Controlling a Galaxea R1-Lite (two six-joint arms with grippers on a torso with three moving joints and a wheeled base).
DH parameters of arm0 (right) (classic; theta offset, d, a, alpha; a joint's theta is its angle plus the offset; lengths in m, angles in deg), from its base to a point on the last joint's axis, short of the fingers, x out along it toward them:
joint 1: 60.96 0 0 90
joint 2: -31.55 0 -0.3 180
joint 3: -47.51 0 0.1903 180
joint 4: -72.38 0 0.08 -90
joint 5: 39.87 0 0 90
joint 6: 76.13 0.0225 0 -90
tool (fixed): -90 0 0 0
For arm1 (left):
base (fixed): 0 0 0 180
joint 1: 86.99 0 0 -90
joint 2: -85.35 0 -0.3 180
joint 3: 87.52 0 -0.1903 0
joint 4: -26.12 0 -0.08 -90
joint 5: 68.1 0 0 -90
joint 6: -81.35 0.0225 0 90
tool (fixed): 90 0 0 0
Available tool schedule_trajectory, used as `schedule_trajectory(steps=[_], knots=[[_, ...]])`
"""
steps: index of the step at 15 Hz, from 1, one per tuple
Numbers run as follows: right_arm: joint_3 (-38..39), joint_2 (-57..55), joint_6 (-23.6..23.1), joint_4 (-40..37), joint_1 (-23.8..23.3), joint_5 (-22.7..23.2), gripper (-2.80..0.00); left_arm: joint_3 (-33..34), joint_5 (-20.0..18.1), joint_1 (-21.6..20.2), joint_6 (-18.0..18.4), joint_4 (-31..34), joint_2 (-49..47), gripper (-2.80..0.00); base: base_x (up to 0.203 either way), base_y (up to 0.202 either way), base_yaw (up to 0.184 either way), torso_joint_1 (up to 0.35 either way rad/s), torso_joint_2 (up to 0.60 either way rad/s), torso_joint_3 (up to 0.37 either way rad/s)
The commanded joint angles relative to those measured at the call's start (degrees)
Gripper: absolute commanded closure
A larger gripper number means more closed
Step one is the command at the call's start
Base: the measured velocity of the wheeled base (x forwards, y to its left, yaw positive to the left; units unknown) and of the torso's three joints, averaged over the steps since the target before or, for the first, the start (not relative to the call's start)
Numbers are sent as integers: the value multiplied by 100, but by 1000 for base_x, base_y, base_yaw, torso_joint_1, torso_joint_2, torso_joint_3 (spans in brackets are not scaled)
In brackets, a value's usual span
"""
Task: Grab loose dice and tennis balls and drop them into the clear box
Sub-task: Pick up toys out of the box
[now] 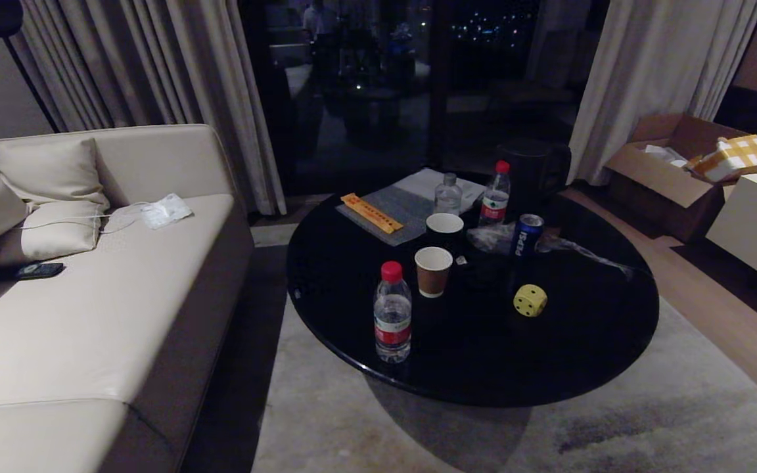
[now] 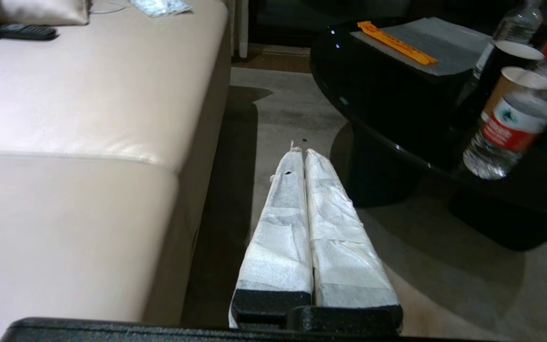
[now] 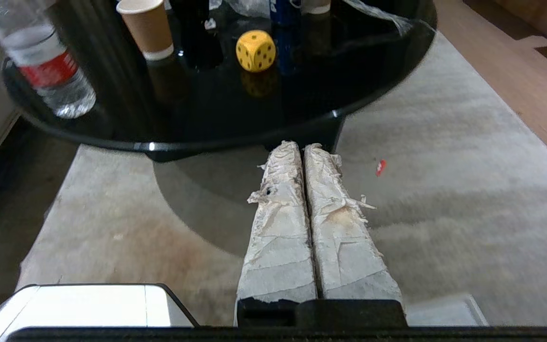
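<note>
- Yellow soft die with dark pips (image 1: 529,300) sits on the round glossy black counter (image 1: 589,368), toward its right half, just in front of the blue Pepsi can (image 1: 527,234). In the right wrist view the die (image 3: 255,50) shows with its reflection in the counter top.
- No tennis ball, cream die or clear box can be made out in any view.
- Left gripper (image 2: 300,151): white-wrapped fingers (image 2: 283,223) pressed together, clenched on nothing; it hangs over the grey rug (image 2: 420,266) between the beige leather sofa (image 2: 79,109) and the counter's edge.
- Right gripper (image 3: 300,144): frayed white-wrapped fingers (image 3: 344,237) likewise clenched and empty, over the rug (image 3: 444,190) short of the counter's near rim; the die lies well apart from it.
- Neither arm appears in the head view.
- Other items on the counter: a clear water bottle with red cap and red label (image 1: 392,312) near the front left; a brown paper cup (image 1: 432,270) just behind it; a black paper cup (image 1: 445,230) further back; two more bottles, one clear-capped (image 1: 447,194), one red-capped (image 1: 495,194); a flat orange strip (image 1: 371,212) lying on a grey mat (image 1: 411,203).
- Sofa seat holds a dark remote (image 1: 38,270) and a crumpled clear wrapper (image 1: 165,210).
- Open cardboard box (image 1: 661,177) stands on the wooden floor at far right.
</note>
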Motion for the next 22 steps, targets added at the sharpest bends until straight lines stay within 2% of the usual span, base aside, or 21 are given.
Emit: schedule_trajectory(steps=[1,13,22], knots=[[1,-5,1,-8,2,1,0,9,6,0,5,1,-9,0,179,0,-1,2,2,6],[1,-5,1,-9,2,1,0,9,6,0,-4,1,-9,0,181,0,-2,4,2,2],[1,-5,1,-6,2,1,0,9,15,0,-22,-4,-9,0,9,0,1,0,0,0]])
